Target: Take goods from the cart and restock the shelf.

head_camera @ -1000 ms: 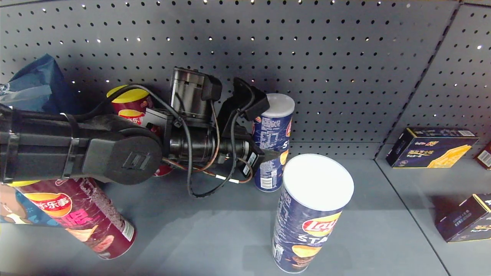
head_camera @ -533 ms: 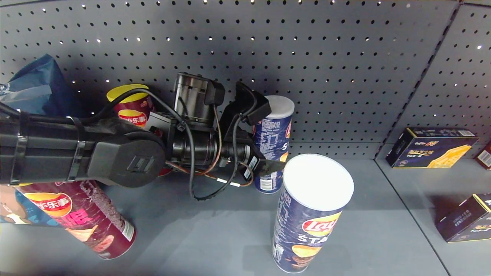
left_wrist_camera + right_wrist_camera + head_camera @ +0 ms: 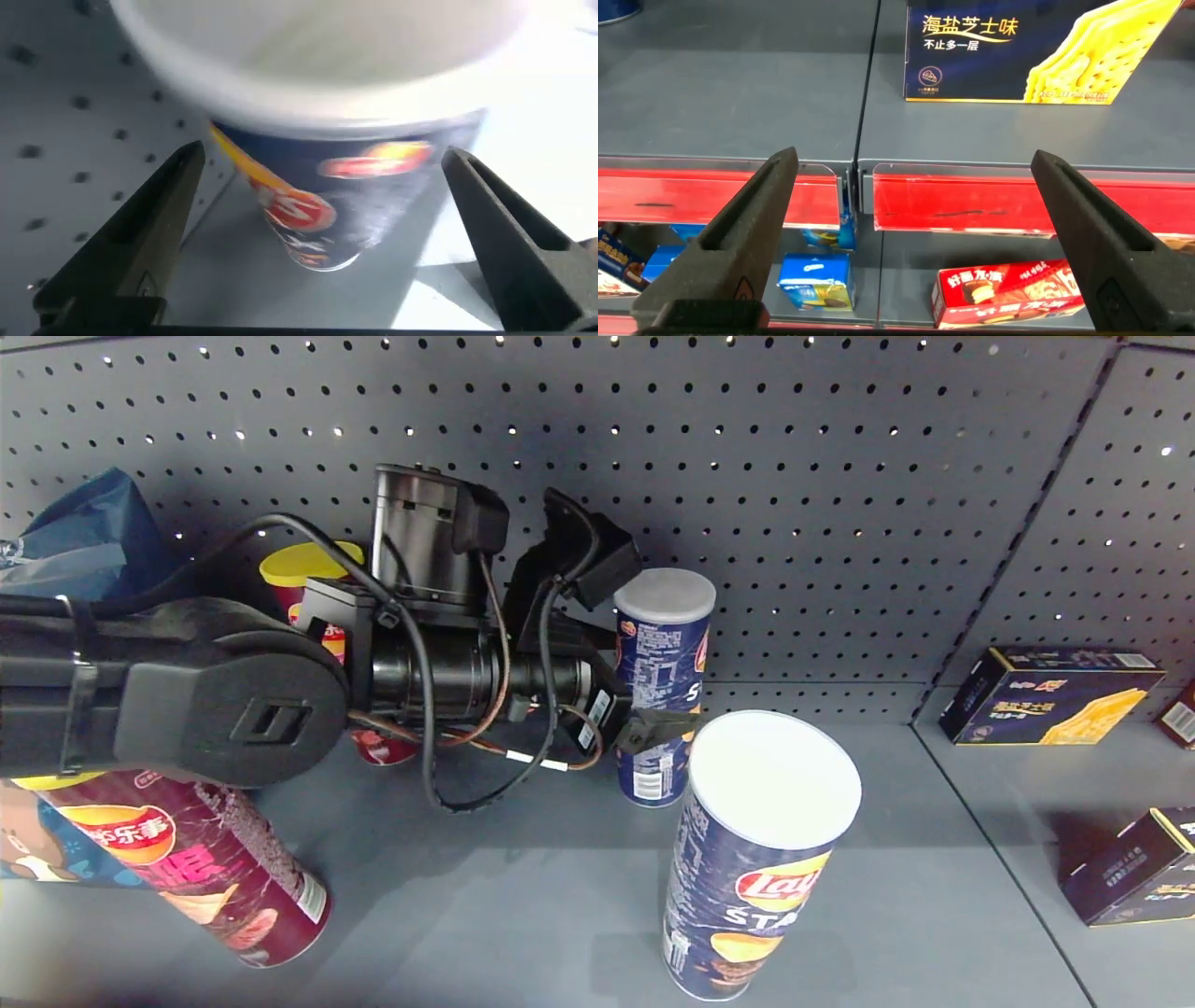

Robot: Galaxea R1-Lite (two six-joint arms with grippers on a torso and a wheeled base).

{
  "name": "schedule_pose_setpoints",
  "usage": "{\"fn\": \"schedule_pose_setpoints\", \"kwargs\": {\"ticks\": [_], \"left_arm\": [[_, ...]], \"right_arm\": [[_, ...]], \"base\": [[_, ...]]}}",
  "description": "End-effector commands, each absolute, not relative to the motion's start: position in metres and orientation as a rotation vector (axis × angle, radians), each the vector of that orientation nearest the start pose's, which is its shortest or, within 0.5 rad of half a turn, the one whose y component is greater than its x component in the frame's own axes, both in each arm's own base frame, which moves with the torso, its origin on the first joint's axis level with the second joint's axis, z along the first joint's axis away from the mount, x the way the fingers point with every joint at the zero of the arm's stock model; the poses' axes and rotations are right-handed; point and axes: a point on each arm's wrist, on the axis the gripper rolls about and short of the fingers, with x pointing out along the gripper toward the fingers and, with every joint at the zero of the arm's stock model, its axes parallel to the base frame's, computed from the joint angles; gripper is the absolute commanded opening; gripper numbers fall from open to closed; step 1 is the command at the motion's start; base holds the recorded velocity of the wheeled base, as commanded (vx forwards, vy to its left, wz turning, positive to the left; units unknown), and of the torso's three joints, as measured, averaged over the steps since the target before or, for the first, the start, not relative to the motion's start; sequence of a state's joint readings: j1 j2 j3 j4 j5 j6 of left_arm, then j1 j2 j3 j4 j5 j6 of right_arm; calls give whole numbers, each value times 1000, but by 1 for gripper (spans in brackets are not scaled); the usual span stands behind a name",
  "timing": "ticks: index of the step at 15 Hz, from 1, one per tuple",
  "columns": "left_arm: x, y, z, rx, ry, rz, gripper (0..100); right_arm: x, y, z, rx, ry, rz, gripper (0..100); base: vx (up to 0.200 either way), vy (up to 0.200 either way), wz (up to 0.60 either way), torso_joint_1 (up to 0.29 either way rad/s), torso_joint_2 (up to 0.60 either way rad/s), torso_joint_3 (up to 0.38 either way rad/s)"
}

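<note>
Two blue cans [image 3: 756, 859] [image 3: 665, 653], two red cans [image 3: 201, 859] [image 3: 308, 569]; left end effector [image 3: 322, 159], right end effector [image 3: 915, 161] both gaping, empty.

Glossy chip can [image 3: 738, 896], matt metal shelf [image 3: 523, 896]

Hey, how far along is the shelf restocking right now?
Done: the front blue can and rear blue can stand upright on the shelf. In hand: nothing; the left gripper has open jaws either side of the rear can. Remaining: probably withdrawing, then fetching more.
</note>
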State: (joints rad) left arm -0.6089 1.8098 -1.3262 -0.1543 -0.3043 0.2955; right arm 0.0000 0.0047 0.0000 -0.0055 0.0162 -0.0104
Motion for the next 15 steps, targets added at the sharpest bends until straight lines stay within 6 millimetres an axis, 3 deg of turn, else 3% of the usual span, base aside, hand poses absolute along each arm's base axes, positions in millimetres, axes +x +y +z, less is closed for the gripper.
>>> {"fn": "schedule_pose_setpoints", "kwargs": {"ticks": [1,6,15], "left_arm": [[272,-197,259,322,169,-928,100],[247,-179,234,343,275,-879,100],[257,-181,220,407,329,-694,100]], "right_arm": [[-22,0,76,-11,0,17,100],[-22,0,76,-11,0,17,100],[-22,0,76,-11,0,17,100]], "base": [[0,0,0,0,0,0],[0,0,0,0,0,0],[0,0,0,0,0,0]]}}
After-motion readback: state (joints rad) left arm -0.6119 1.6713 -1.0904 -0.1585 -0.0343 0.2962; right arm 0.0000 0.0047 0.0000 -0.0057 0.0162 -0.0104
